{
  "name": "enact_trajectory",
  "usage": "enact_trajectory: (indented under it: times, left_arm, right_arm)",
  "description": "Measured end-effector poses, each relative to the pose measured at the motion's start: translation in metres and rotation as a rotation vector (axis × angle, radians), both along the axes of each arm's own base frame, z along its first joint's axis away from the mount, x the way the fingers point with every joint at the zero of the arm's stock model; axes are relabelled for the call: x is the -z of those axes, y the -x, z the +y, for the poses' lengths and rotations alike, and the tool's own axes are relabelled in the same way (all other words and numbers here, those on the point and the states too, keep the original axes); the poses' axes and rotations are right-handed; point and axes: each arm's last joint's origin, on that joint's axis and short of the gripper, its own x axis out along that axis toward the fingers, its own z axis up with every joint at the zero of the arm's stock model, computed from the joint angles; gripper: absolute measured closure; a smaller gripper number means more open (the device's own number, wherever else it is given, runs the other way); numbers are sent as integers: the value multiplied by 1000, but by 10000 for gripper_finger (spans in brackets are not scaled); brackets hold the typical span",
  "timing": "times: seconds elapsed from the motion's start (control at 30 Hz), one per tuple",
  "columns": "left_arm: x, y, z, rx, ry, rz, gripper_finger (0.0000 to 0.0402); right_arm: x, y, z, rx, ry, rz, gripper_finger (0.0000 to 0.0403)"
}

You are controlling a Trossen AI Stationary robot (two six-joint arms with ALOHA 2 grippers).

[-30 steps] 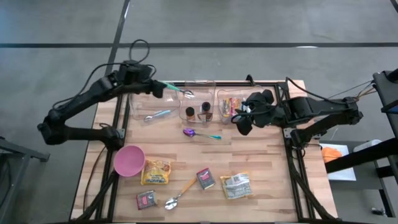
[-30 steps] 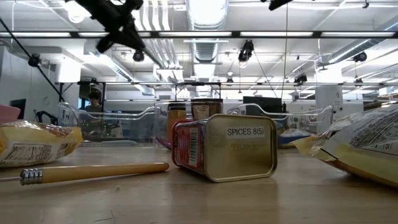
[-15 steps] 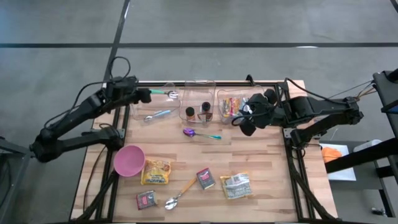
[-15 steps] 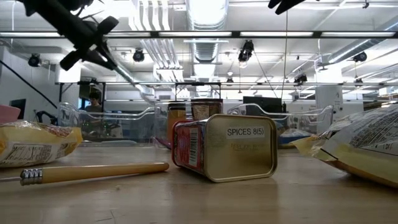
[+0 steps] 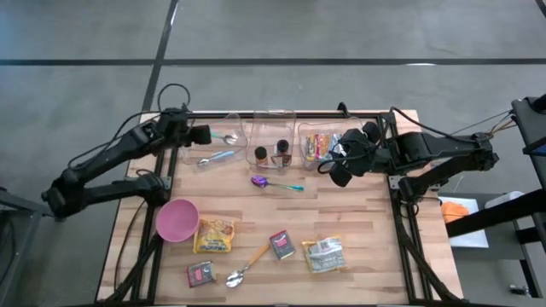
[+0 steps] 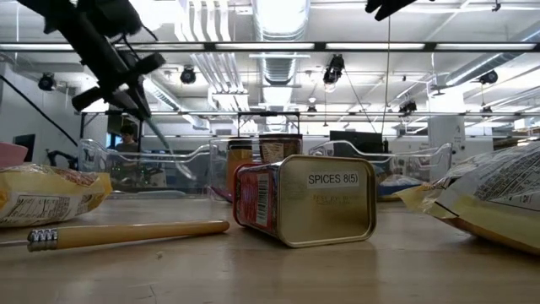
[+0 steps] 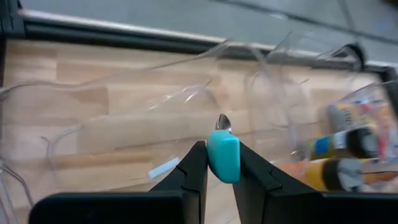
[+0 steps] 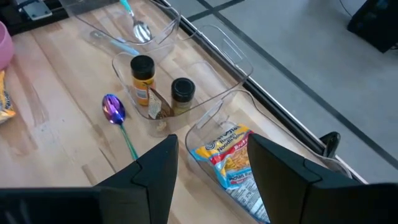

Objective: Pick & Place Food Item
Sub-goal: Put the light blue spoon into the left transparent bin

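Left wrist view – left end effector [image 7: 222,163] pinching teal-handled spoon [image 7: 224,152] over clear bin [image 7: 124,124].

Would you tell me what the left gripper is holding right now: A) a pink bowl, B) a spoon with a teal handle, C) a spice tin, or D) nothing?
B: in the left wrist view the left gripper is shut on the teal-handled spoon, which hangs over the clear bin.

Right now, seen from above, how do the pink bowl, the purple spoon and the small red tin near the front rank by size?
1. Pink bowl, clearly largest.
2. Purple spoon: longer than the tin, though thin.
3. Red tin, smallest.
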Motion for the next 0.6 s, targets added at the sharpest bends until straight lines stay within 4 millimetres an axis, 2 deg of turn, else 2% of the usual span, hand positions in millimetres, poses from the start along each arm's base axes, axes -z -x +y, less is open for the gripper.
enact_trajectory:
  times: [0.17, 0.3, 0.6]
  left_arm:
    - [17, -13, 10, 11, 79, 76, 348]
    - [23, -19, 16, 18, 96, 99, 348]
    - [39, -22, 18, 36, 181, 211, 348]
  right_arm:
    - [0, 0, 0, 0, -2, -1, 213]
    - [0, 0, 0, 2, -9, -4, 213]
    - [0, 0, 0, 3, -11, -4, 213]
